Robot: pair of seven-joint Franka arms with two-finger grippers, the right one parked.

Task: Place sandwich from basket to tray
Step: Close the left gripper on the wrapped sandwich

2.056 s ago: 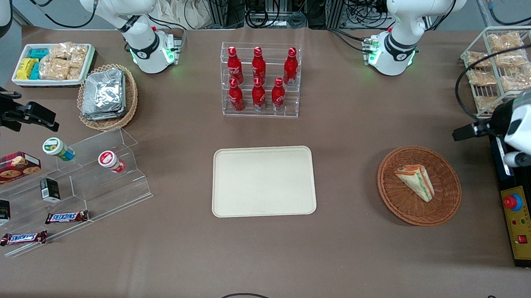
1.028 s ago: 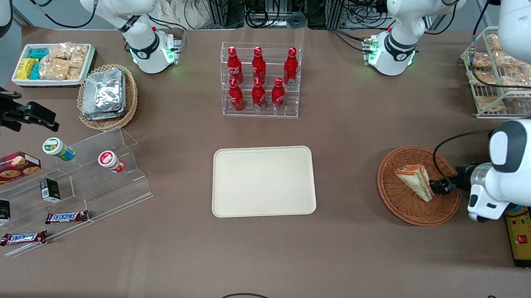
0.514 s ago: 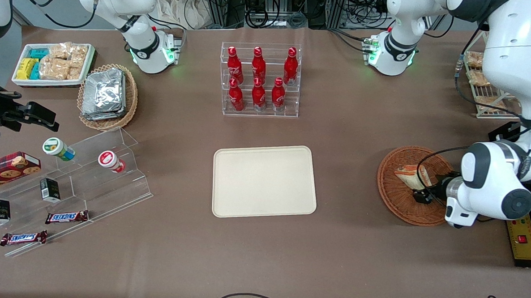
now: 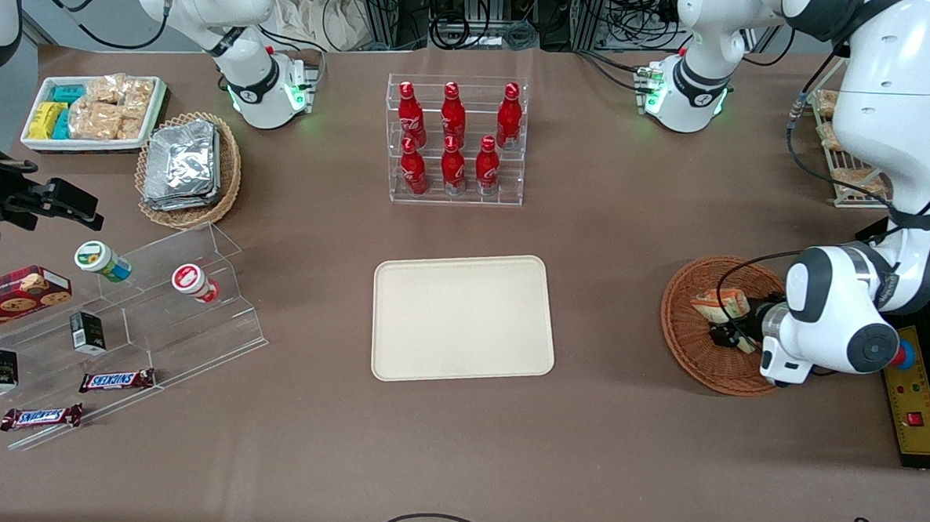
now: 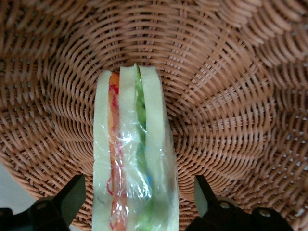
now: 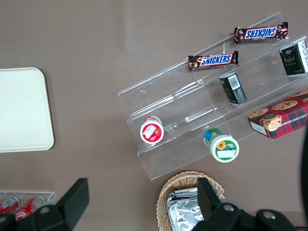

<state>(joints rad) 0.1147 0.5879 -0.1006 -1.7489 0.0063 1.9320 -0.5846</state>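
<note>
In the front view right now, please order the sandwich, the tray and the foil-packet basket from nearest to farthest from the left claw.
The claw is in the round basket.
1. Sandwich: between its open fingers, in that basket.
2. Tray: mid-table.
3. Foil-packet basket: toward the parked arm's end.

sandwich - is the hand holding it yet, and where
Nothing is held: the open hand straddles the sandwich in the basket, fingers clear of both sides.

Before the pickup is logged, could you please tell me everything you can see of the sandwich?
The sandwich is a clear-wrapped wedge of white bread with orange, red and green filling stripes. It lies in the round wicker basket, cut edge toward the wrist camera. The end effector is open, one finger on either side, not touching it.
</note>
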